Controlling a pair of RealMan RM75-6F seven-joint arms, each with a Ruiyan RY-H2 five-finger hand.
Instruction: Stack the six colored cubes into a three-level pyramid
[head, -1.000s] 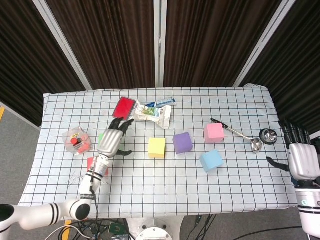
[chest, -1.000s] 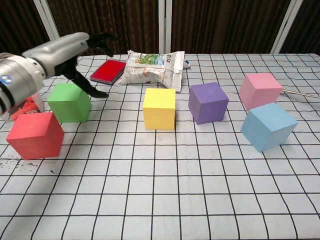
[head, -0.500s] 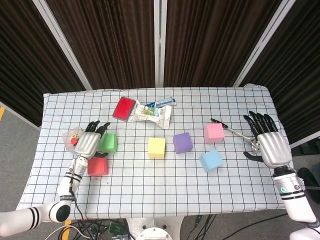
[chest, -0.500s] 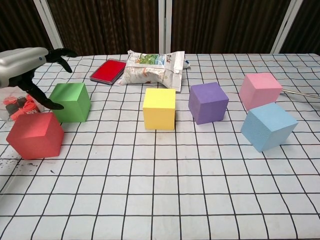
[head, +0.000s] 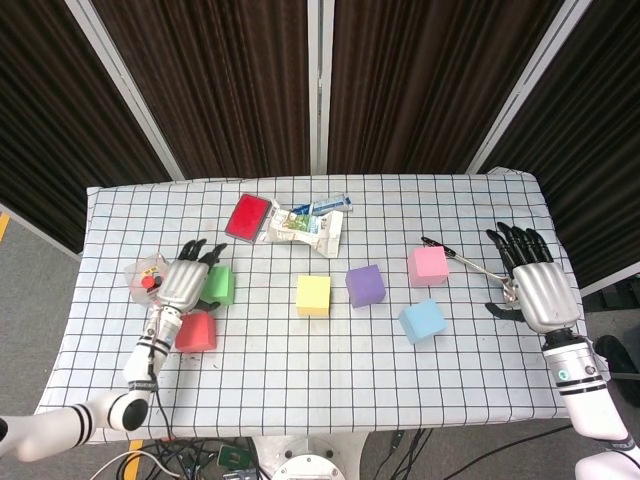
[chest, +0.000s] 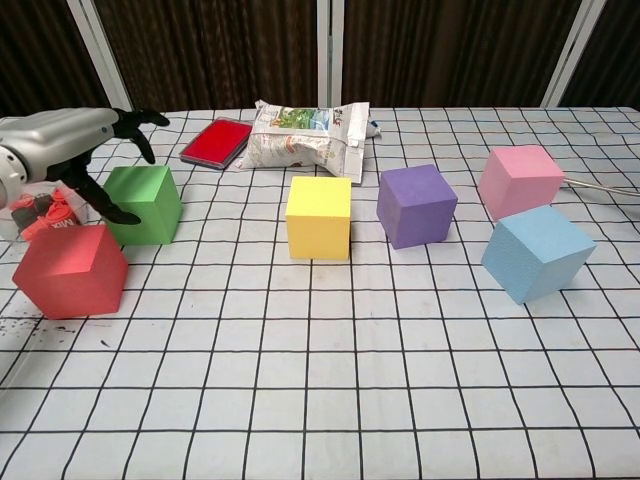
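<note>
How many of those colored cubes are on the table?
6, all single, none stacked. Red cube and green cube sit at the left by the left hand; yellow cube and purple cube mid-table; pink cube and blue cube toward the right.

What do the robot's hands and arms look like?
Each hand, left and right, has a shiny silver back and black fingers. The arms are white with black rings at the joints. The right wrist has a small green-ringed dot.

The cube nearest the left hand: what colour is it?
Green, clearest in the chest view.
</note>
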